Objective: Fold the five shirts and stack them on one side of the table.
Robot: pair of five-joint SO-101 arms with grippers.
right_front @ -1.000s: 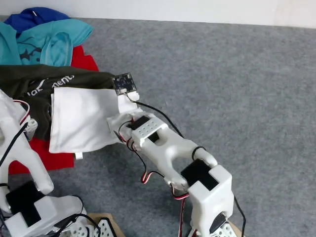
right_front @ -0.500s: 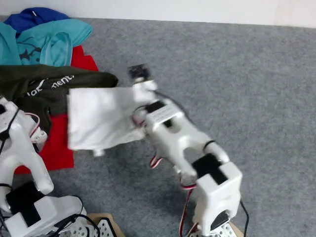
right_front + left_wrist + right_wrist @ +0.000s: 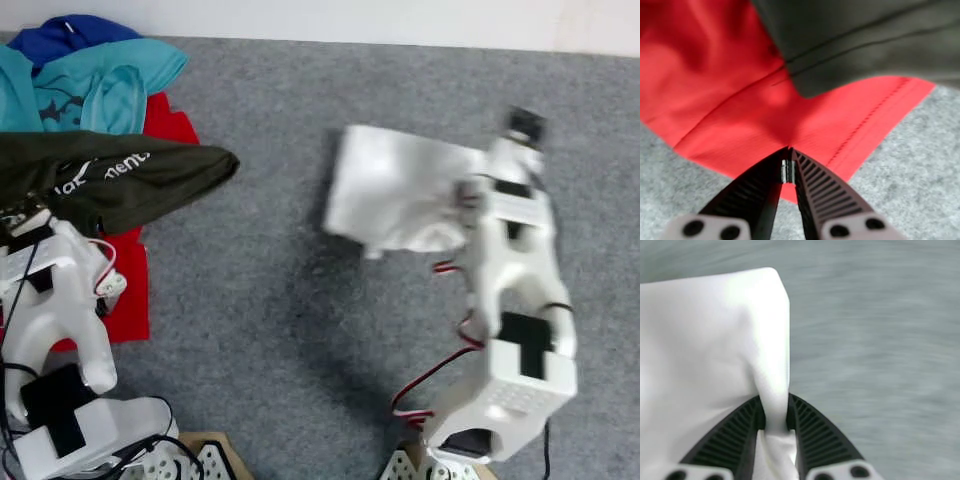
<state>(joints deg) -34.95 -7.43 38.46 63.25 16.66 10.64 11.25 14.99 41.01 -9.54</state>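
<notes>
A folded white shirt [image 3: 400,190] hangs above the grey table at the middle right, pinched at one edge by my right gripper [image 3: 468,195], which is shut on the white shirt [image 3: 715,355]. At the left lies a pile: a dark olive shirt [image 3: 110,180] over a red shirt [image 3: 125,290], with a teal shirt [image 3: 95,85] and a blue shirt [image 3: 65,35] behind. My left gripper [image 3: 787,167] is shut, its tips just over the red shirt [image 3: 740,110] near its hem, beside the dark shirt [image 3: 865,40].
Grey carpet-like table surface [image 3: 400,90] stretches across the middle and right. The left arm's white body [image 3: 50,310] stands at the front left, the right arm's base [image 3: 510,390] at the front right.
My right gripper has carried the white shirt from over the pile at the left across to the middle right of the table. The left arm has shifted slightly.
</notes>
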